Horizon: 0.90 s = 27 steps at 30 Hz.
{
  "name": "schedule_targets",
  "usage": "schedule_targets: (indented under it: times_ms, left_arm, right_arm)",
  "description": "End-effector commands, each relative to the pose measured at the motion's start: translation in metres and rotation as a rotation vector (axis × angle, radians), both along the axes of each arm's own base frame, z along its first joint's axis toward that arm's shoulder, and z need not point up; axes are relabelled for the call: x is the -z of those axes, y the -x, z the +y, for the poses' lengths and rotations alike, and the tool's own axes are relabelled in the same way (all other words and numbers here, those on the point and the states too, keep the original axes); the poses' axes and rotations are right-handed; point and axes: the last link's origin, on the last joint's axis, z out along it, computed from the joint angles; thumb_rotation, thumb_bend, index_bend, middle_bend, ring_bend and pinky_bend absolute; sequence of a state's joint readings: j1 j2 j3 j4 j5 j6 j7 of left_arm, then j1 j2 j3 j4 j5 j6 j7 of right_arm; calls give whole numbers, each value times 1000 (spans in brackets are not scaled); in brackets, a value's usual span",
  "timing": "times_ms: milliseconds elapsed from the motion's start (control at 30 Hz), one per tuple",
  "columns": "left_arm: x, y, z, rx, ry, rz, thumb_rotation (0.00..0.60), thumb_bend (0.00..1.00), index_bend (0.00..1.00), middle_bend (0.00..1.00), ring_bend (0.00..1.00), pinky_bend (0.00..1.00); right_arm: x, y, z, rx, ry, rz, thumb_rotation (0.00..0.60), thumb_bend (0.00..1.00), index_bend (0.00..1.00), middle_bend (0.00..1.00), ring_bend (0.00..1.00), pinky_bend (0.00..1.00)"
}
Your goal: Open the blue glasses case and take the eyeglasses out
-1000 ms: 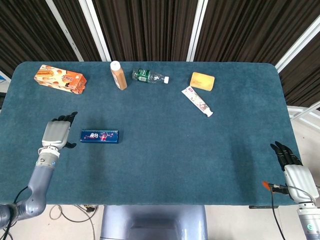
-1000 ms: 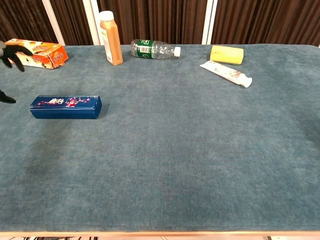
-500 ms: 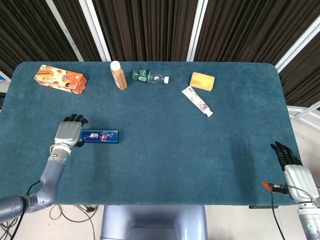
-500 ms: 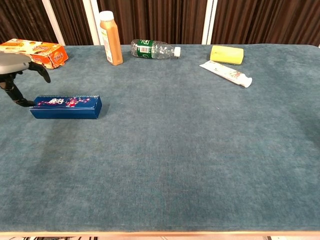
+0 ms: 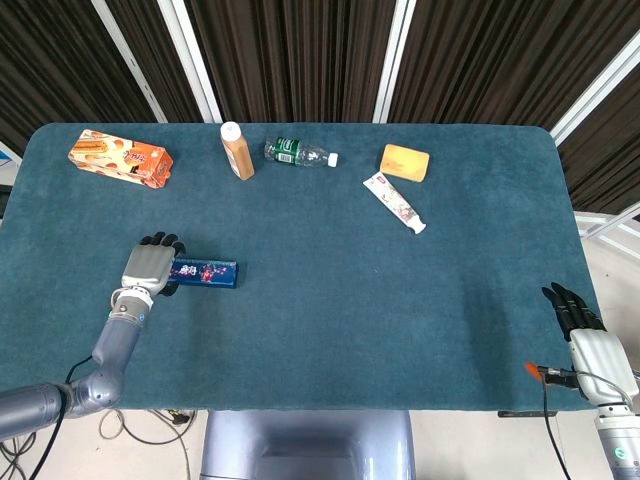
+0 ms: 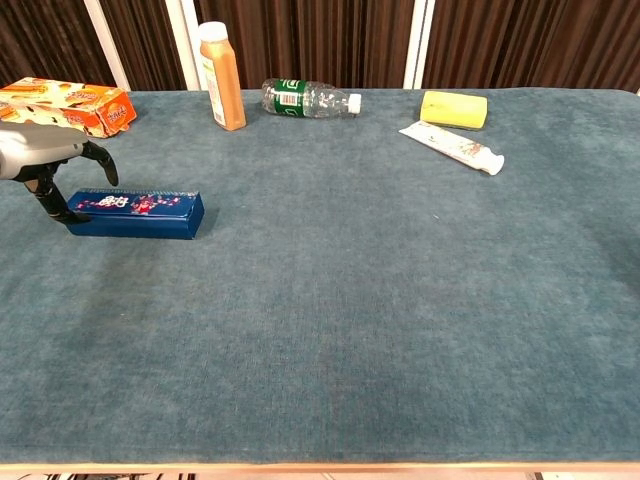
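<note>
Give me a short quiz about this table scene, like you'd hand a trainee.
1. True or false: the lid of the long blue glasses case is shut.
2. Which hand is at the case's end? A. left hand B. right hand
3. Fill in: the clear plastic bottle with the green label lies on its ____.

Key:
1. True.
2. A. The left hand's fingers sit over the case's end; the right hand is at the table's near right corner, holding nothing.
3. Side.
</note>
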<state>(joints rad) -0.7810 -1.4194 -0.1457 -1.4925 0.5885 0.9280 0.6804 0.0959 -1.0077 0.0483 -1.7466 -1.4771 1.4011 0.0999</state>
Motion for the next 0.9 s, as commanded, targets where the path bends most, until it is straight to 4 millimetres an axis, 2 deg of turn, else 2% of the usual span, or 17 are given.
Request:
schedule_targets:
  times_ms: [33, 900]
  left_arm:
    - [-1, 0, 0, -1, -4, -4, 600, 304, 274, 116, 41, 130]
    - [2, -4, 4, -10, 5, -38, 600, 337, 304, 120, 41, 131]
  right_arm:
    - [0, 0, 0, 0, 0, 0, 600, 155, 0, 0, 0, 187]
    - [0, 0, 0, 2, 2, 2, 600, 154, 0, 0, 0, 187]
